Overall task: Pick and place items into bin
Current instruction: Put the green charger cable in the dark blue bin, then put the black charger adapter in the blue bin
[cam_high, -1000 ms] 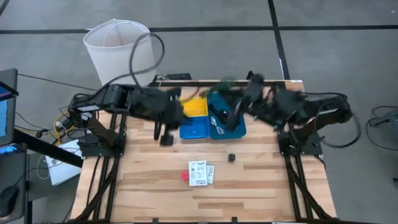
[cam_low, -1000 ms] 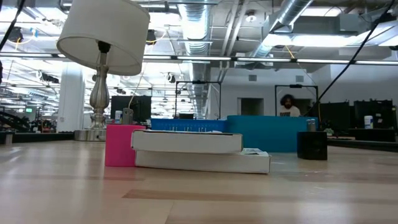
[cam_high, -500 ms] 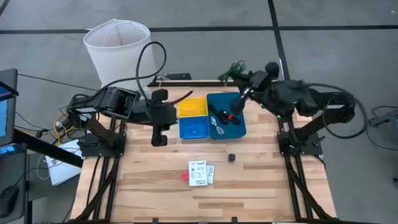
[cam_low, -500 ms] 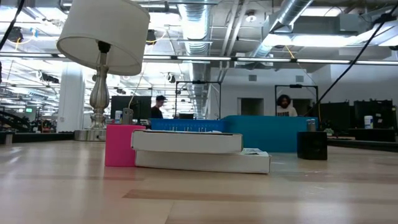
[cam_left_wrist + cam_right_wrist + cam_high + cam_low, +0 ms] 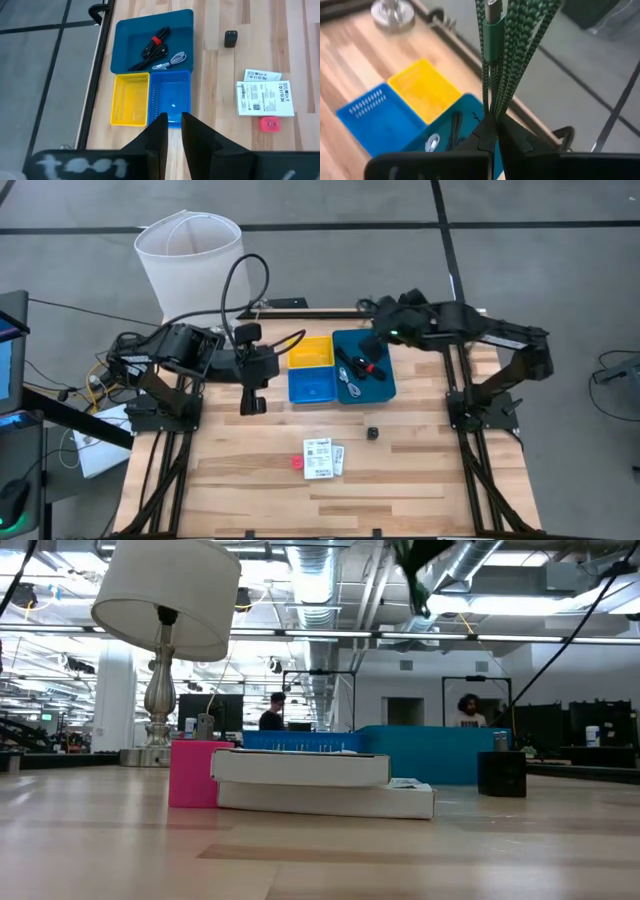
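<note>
My right gripper [image 5: 492, 124] is above the far end of the teal bin [image 5: 364, 365], shut on a green braided cable [image 5: 506, 55]. The cable also shows at the top of the low view [image 5: 420, 562]. The teal bin holds black cables with a red tie [image 5: 152, 44] and a thin grey cable [image 5: 170, 61]. The yellow bin [image 5: 311, 351] and the blue bin [image 5: 312, 386] stand beside it. My left gripper [image 5: 252, 405] is slightly open and empty, left of the blue bin. White boxes [image 5: 322, 459], a pink bit [image 5: 296, 463] and a small black block [image 5: 372, 434] lie on the table. My right gripper pinches a bundle of several strands of the green cable [image 5: 492, 107] between its two fingertips. The strands fan out from the fingertips, one with a green sleeve [image 5: 491, 32] around it. The cable is lifted clear of the table and the bins.
A white lampshade [image 5: 190, 260] stands beyond the table's far left corner. The three bins sit together at the far middle of the table. Bare wood lies between them and the boxes nearer the front edge.
My right gripper has swung with the green cable from over the teal bin toward the table's far edge, and the arm now lies stretched out. The cable has come into the top of the low view. My left gripper has shifted a little toward the table's left edge.
</note>
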You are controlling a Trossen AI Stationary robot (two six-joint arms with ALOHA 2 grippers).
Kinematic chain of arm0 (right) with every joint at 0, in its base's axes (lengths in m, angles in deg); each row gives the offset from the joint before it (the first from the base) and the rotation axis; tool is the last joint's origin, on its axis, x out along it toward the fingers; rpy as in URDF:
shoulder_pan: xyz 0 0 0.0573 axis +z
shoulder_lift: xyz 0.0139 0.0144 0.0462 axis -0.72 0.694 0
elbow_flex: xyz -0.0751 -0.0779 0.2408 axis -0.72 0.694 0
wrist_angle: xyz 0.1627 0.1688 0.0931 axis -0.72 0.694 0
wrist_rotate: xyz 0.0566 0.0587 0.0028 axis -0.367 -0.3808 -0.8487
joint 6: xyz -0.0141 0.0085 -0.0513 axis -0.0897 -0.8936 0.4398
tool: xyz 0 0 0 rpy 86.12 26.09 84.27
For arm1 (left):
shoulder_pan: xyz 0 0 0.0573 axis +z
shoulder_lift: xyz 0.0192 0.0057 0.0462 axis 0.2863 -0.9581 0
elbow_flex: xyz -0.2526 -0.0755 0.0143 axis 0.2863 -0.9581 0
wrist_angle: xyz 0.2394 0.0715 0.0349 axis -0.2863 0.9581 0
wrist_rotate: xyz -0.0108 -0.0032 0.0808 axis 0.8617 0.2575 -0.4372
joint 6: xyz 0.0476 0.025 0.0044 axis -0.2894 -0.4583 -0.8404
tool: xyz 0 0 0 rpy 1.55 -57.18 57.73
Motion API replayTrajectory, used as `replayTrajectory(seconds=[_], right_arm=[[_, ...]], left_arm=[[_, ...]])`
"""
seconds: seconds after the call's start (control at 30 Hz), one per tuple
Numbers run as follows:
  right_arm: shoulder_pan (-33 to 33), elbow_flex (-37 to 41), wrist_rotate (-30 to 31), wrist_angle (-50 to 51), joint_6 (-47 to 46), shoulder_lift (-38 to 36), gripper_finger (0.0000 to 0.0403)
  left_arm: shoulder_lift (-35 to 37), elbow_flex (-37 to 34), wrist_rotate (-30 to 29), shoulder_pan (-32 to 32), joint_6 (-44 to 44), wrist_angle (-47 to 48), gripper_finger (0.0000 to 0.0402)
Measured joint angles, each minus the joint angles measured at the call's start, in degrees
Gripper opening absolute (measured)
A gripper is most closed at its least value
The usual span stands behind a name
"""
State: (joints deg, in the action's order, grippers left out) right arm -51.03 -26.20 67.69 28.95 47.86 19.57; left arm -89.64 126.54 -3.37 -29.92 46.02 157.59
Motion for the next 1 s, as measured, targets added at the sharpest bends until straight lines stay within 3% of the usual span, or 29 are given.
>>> replayTrajectory(seconds=[0.53, 1.0], right_arm=[[-6.05, 0.0, -12.79, 7.69, 1.46, 10.69, 0.0007], [-6.32, 0.02, -12.88, 7.81, 5.52, 11.46, 0.0128]], left_arm=[[0.0, 0.0, 0.01, 0.01, 1.11, 0.02, 0.0043], [0.0, 0.0, -0.08, 0.01, 1.09, 0.04, 0.0043]])
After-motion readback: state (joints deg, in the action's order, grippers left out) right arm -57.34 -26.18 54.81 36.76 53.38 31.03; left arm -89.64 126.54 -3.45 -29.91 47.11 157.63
